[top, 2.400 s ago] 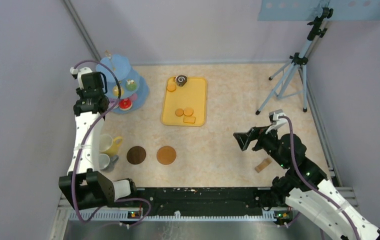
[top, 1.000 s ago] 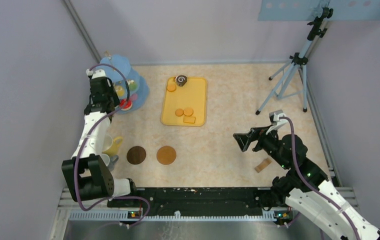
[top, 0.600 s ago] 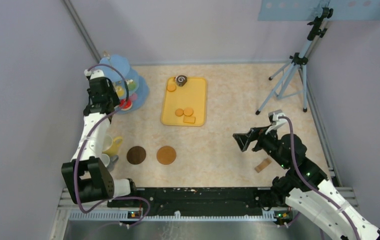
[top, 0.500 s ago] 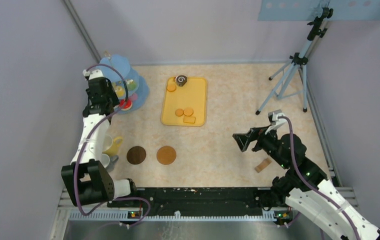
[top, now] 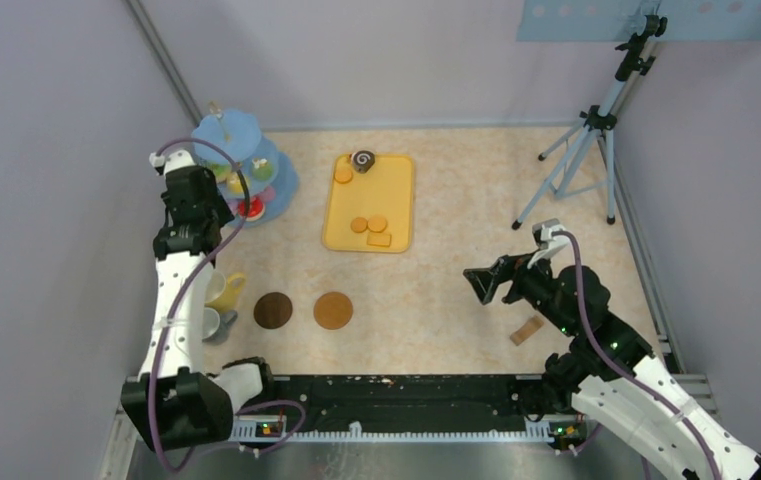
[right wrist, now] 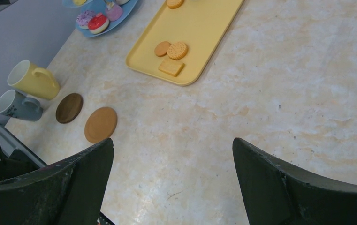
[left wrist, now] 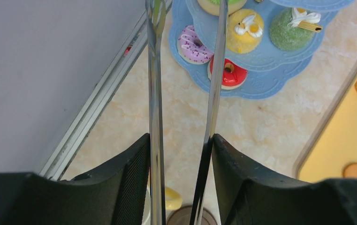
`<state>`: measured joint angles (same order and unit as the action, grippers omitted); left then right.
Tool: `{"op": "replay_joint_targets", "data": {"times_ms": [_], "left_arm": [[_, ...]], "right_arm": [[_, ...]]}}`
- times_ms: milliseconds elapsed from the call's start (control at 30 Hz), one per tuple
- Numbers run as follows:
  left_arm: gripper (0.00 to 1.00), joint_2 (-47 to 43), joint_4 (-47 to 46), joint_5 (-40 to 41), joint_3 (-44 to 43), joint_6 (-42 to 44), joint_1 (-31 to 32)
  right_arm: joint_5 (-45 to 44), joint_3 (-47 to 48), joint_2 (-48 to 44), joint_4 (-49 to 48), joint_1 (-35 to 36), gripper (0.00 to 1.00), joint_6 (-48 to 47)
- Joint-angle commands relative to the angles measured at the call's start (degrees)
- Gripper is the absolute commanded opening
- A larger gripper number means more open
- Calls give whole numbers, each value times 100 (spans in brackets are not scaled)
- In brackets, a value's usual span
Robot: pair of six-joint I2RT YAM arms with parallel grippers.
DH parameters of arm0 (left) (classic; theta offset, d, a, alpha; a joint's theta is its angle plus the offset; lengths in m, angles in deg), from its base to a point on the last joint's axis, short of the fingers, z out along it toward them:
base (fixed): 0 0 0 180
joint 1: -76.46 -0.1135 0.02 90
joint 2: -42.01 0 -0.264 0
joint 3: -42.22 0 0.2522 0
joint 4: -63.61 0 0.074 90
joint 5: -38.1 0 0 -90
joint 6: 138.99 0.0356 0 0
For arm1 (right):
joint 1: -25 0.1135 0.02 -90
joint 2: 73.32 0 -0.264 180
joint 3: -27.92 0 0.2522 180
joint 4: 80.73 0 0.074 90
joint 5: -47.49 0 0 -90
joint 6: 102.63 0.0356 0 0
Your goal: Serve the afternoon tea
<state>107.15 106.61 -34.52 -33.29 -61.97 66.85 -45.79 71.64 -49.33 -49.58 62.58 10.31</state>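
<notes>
While the left claw [left wrist: 181,154] is closed on the long metal tongs [left wrist: 154,93], their blades reach over the lower tier of the blue stand [left wrist: 261,89], where a red doughnut [left wrist: 235,77], a pink doughnut [left wrist: 193,44] and two cakes [left wrist: 244,30] sit; the blade tips run out of view. Well apart, the right claw [right wrist: 172,150] hangs wide and empty above the worktop [right wrist: 284,93]. Orange biscuits [right wrist: 177,50] lie on the yellow tray [right wrist: 214,28]. Near the left edge, the yellow mug [right wrist: 31,79] and grey-white mug [right wrist: 17,105] stand beside two brown coasters [right wrist: 101,124].
</notes>
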Motion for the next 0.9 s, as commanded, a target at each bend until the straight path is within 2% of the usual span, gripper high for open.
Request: {"op": "replay_joint_targets", "data": {"times_ms": [0,167,300,400,467,533,700,767,867], "left_arm": [[55,-540,405,-148,12,-310,-15],[56,-1054,673,-811,288,-401,-13],[55,-1415,687,-2107,530,-586,3],[53,-1686,533,-2519,688,-822,364],[53,-1780,393,-2254,746,-983,958],[53,-1697,253,-1585,762,-1116,1838],[55,-624,-237,-350,409,-1077,3563],[58,-35,-657,-324,163,-718,3836],[61,1004,-931,-261,-550,-325,3846]], "right_arm": [[19,197,187,-145,-40,95,-107],[-30,191,256,-128,-35,95,-120],[-117,167,310,-127,-36,95,-113],[-130,143,400,-159,-36,95,-120],[-162,142,461,-160,-40,95,-120],[-199,142,509,-158,-39,95,-117],[-362,202,520,-50,-35,94,-108],[-433,227,505,17,-40,94,-97],[-562,263,449,80,-40,94,-84]]}}
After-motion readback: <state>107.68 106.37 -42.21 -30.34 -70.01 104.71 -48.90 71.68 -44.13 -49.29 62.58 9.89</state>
